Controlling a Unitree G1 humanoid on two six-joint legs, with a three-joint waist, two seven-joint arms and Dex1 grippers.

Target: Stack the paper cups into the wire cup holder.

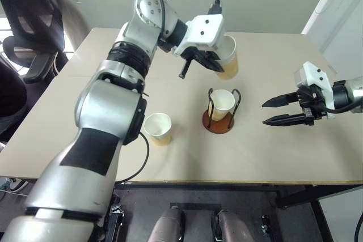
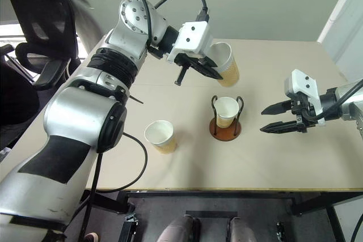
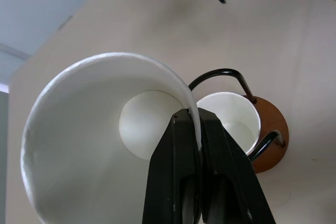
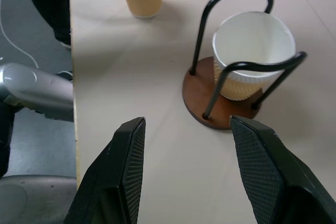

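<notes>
Light, crushable paper cup (image 1: 227, 58) pinched by rim in left gripper (image 1: 208, 60) above holder (image 1: 221, 113) already containing one cup (image 1: 221, 103); right gripper (image 1: 279, 111) spread, empty, beside holder.

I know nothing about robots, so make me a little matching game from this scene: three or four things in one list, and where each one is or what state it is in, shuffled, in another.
Things:
1. cup in the left pincer
2. cup in the wire cup holder
3. cup near the table's front edge
4. right pincer

Places or states:
A. standing alone on the table, nothing touching it
B. open, holding nothing, beside the holder
C. pinched by its rim, in the air above the table
D. standing upright between black wire loops on a brown disc

Pairs: 1-C, 2-D, 3-A, 4-B
</notes>
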